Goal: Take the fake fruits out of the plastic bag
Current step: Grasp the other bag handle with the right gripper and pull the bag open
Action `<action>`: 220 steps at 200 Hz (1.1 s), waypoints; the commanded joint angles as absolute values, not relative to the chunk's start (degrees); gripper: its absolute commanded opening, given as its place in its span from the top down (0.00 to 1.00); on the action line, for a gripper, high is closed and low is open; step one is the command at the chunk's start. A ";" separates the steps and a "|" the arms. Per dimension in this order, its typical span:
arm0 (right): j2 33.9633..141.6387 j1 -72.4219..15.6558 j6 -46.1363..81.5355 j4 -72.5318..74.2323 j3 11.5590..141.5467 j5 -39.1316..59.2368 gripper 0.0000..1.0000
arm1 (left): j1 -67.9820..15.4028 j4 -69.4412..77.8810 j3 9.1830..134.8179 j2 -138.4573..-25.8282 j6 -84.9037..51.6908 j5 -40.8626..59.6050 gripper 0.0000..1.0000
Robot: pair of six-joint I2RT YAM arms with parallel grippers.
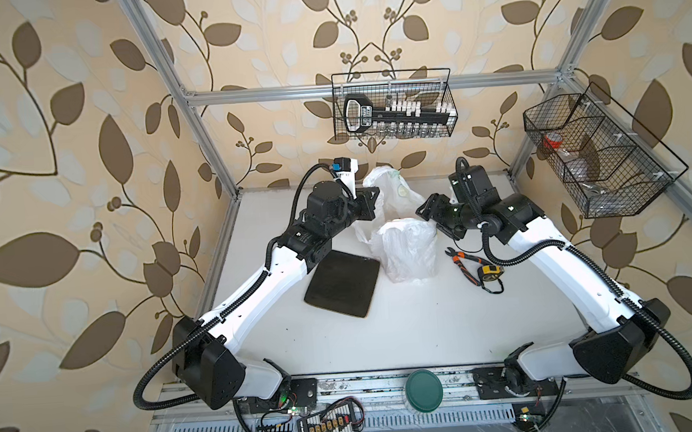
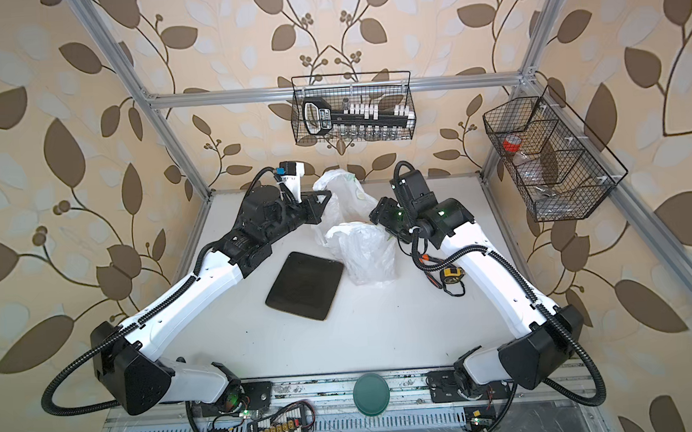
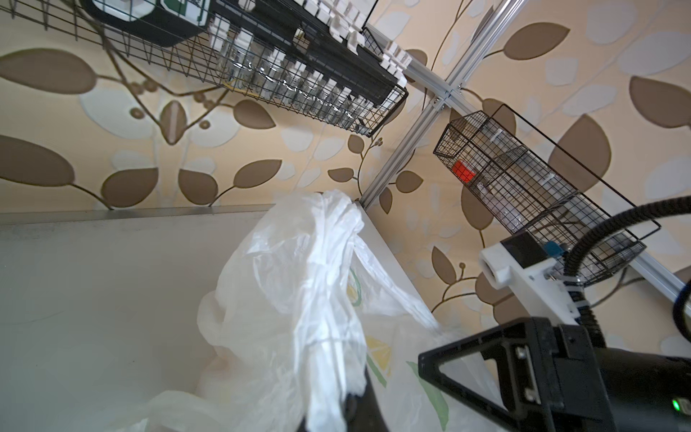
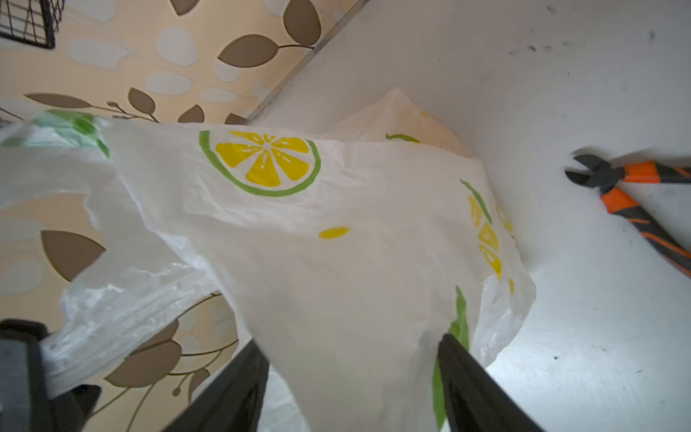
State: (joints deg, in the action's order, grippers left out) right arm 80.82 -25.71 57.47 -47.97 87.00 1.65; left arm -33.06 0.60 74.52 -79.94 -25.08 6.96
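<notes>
The left gripper (image 1: 371, 202) is pinching the thin white lemon-printed plastic bag (image 1: 406, 248) by a handle, propping it upright on the white table (image 1: 407, 338); the right gripper (image 4: 351, 340) is gaping astride its side, presumably seeking the hidden fake fruits.

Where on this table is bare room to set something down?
The widest bare patch of table lies in front of the black plate and plastic bag, reaching the front rail. Crowded: between bag and right arm, where pliers and tape measure lie.
</notes>
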 commanded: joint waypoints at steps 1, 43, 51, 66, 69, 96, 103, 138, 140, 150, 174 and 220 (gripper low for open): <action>80.23 -25.04 55.39 -46.78 88.34 -0.57 0.56 | -33.36 3.34 74.35 -77.11 -25.06 3.62 1.00; 82.61 -15.34 47.11 -39.55 91.77 6.10 1.00 | -33.29 7.88 79.63 -81.66 -23.30 1.43 1.00; 84.01 -13.33 46.37 -39.07 94.14 7.76 1.00 | -33.23 8.95 81.45 -83.60 -23.03 1.64 1.00; 86.82 -10.43 45.11 -38.68 99.56 10.27 1.00 | -33.31 10.45 85.10 -87.10 -22.44 1.98 1.00; 87.35 -10.01 44.79 -38.46 100.65 10.76 1.00 | -33.31 10.72 86.01 -87.68 -22.27 2.02 1.00; 91.98 -7.72 41.13 -35.74 108.10 14.48 1.00 | -33.23 14.98 91.22 -92.14 -21.15 2.12 1.00; 92.85 -7.33 40.14 -35.02 108.61 15.59 1.00 | -33.27 15.80 91.83 -92.88 -20.56 2.27 1.00; 90.86 -6.58 36.97 -27.00 95.82 18.57 1.00 | -33.26 22.74 83.27 -93.16 -18.39 0.89 1.00; 90.61 -6.52 36.88 -26.46 94.66 18.90 1.00 | -33.30 22.98 82.41 -92.96 -18.59 0.79 1.00; 89.37 -6.13 36.83 -25.12 89.75 19.82 1.00 | -33.24 23.58 78.40 -92.29 -19.95 1.50 1.00; 85.78 -5.56 35.96 -25.76 80.69 21.29 1.00 | -34.17 26.51 67.91 -88.68 -25.47 3.81 1.00; 75.59 -5.28 31.51 -35.69 72.50 18.28 0.32 | -38.97 26.19 53.68 -78.60 -28.67 3.81 1.00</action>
